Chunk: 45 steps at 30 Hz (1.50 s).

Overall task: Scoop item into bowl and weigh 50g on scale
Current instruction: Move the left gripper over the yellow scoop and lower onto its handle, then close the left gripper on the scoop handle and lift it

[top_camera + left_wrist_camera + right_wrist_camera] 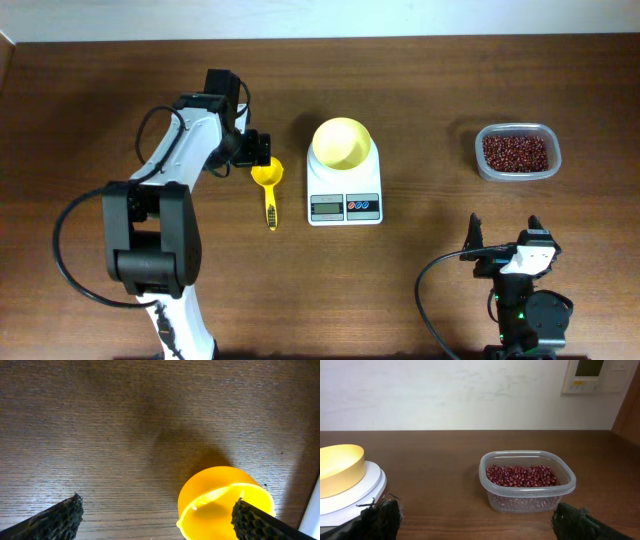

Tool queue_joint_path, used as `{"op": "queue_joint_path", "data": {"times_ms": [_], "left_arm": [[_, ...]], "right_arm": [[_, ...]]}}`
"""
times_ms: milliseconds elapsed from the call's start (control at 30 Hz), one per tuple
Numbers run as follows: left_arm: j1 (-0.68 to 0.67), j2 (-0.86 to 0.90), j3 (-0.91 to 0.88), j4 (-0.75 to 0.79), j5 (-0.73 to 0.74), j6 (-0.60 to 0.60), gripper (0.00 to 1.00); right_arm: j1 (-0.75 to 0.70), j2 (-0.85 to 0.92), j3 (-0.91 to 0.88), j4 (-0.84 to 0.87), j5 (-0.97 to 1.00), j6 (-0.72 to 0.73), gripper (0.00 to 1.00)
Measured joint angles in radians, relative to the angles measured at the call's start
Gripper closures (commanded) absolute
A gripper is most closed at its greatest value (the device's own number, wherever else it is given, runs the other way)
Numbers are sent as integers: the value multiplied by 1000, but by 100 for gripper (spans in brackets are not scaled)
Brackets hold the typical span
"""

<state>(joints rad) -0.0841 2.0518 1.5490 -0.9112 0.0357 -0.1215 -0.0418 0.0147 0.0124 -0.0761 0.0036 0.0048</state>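
The pale-yellow bowl sits on the white scale at the table's middle. Dark red-brown beans fill a clear container at the right. A bright-yellow scoop lies left of the scale, cup toward the back. My left gripper hovers open over the scoop's cup, its right fingertip above the cup, nothing held. My right gripper rests open near the front edge, facing the container, empty.
The left arm reaches from the front left toward the scoop. The right arm's base sits at the front right. A pale wall stands behind the table, with a wall panel at its upper right.
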Motion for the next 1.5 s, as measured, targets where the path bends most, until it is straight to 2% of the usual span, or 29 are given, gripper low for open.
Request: {"op": "queue_joint_path", "data": {"times_ms": [367,633,767,867,1100,1467,1500], "left_arm": [[0,85,-5,0,-3,0,1],[0,85,-6,0,-2,0,0],[0,85,-6,0,-2,-2,13],[0,85,-6,0,-2,-5,16],[0,85,-6,0,-2,-8,48],[0,85,-6,8,-2,-7,69],[0,85,-6,8,-3,-7,74]], "right_arm": [[0,0,0,0,0,0,1],[0,0,0,0,0,0,1],[0,0,0,0,0,-1,1],[0,0,0,0,0,0,1],[0,0,0,0,0,0,1],[0,0,0,0,0,0,1],[0,0,0,0,0,0,1]]}}
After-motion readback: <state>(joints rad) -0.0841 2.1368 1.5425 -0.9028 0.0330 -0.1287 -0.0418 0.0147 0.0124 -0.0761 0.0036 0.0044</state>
